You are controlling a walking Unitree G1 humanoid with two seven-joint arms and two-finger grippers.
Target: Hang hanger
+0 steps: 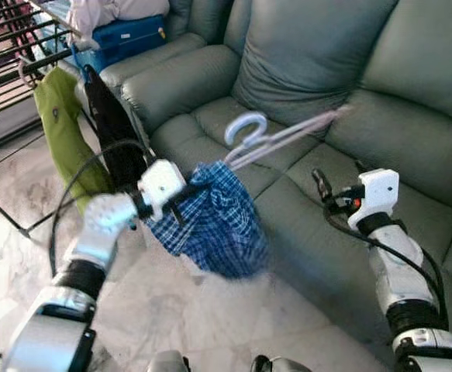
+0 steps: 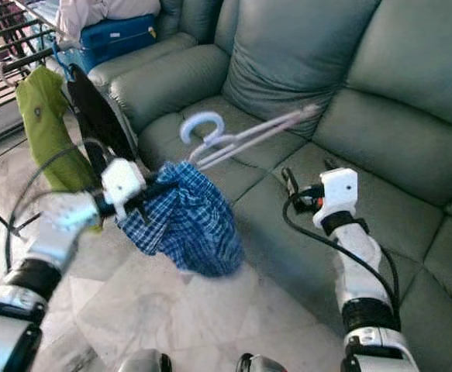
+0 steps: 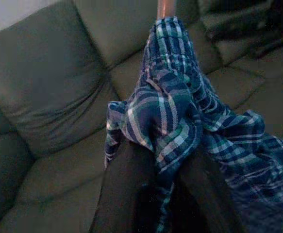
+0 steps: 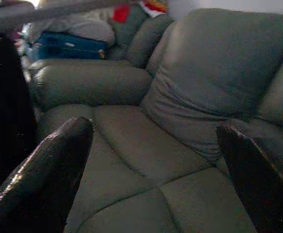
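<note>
The left gripper (image 1: 181, 195) is clamped on the plaid shorts (image 1: 214, 221) hanging from the pale hanger (image 1: 276, 136), in front of the sofa (image 1: 381, 93). Its hook points toward the drying rack (image 1: 20, 58), beyond the sofa's arm, on this gripper's side. The right gripper (image 1: 324, 190) hangs spread and empty.

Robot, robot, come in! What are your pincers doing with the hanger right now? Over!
Left pincer shut on checked cloth, hanger riding above it. Right pincer open over sofa. Rack at left, already holding clothes.

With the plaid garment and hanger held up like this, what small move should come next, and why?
Probably swing the left pincer toward the drying rack on the robot's left. It is shut on the plaid garment, whose hanger has its hook free in the air, while the right pincer is open and empty.
</note>
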